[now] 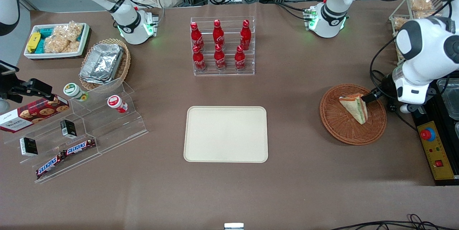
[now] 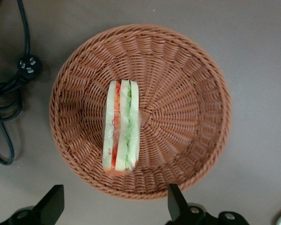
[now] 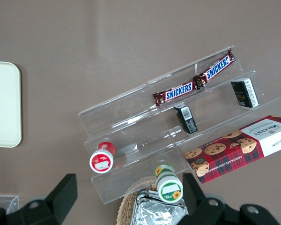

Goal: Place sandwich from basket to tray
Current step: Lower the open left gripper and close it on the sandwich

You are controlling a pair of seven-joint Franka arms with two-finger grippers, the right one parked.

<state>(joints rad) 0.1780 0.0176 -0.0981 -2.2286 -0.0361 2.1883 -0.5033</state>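
Tray (image 1: 226,134) sits bare on the brown surface (image 1: 294,90), mid-table, nearer the front camera than the rack of red bottles (image 1: 222,45). Basket (image 1: 353,114) is well apart from it, toward my working arm's end. Sandwich (image 1: 355,106) lies in the basket, wrapped, filling layers showing edge-on. My hand (image 2: 113,206) hovers above the basket, over the sandwich, fingers (image 2: 50,202) spread wide, grasping nothing. Black cable (image 2: 9,93) lies on the surface just beside the basket.
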